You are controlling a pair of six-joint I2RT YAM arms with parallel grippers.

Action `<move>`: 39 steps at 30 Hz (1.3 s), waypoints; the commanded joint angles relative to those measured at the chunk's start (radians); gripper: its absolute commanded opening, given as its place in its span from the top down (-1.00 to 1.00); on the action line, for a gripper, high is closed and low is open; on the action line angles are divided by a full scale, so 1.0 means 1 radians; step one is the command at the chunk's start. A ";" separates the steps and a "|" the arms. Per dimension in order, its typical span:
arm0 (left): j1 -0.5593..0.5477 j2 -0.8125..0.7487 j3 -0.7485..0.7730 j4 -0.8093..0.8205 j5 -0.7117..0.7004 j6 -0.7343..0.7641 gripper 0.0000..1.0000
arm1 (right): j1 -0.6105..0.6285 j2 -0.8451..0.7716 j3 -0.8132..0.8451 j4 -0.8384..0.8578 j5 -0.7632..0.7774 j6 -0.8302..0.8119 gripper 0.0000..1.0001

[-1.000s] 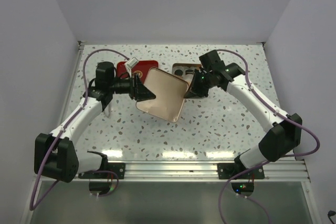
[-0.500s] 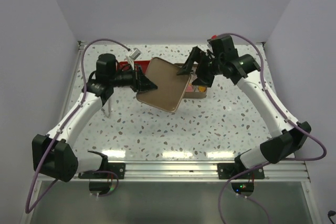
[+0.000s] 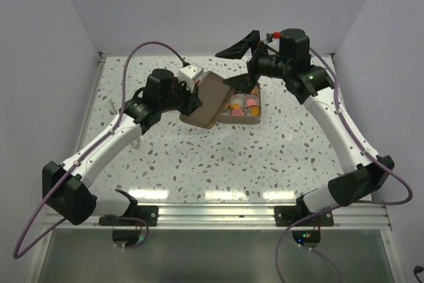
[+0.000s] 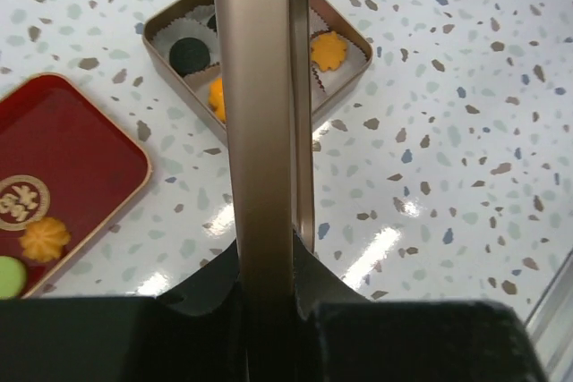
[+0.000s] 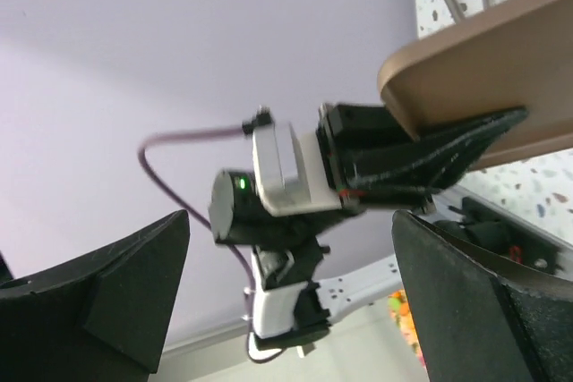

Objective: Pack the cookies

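Several cookies (orange, pink, black) sit in white paper cups inside the shallow square tin at the far middle of the table. Two more, one orange and one green, lie on the red tray beside it. The lid hangs tilted over the tin's left edge, edge-on to the left wrist camera. Bare speckled table spreads in front and to the right. The left tool is pinched tight on the lid's rim. The right tool is spread wide above the tin, gripping nothing.
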 commanded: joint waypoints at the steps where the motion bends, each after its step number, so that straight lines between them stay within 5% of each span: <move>1: -0.051 -0.096 0.059 0.056 -0.220 0.116 1.00 | 0.002 0.036 0.025 0.128 -0.069 0.151 -0.97; 11: -0.204 -0.219 0.077 0.015 -0.530 0.256 1.00 | 0.000 0.106 -0.013 0.287 -0.121 0.292 -0.97; 23: -0.296 -0.289 0.062 0.046 -0.596 0.433 1.00 | 0.005 0.220 0.164 0.120 -0.253 0.228 -0.97; 26: -0.315 -0.271 0.067 0.041 -0.619 0.475 1.00 | 0.009 0.235 0.214 0.083 -0.262 0.202 -0.81; 39: -0.370 -0.196 0.093 0.073 -0.717 0.558 1.00 | 0.031 0.157 0.103 0.130 -0.285 0.214 0.70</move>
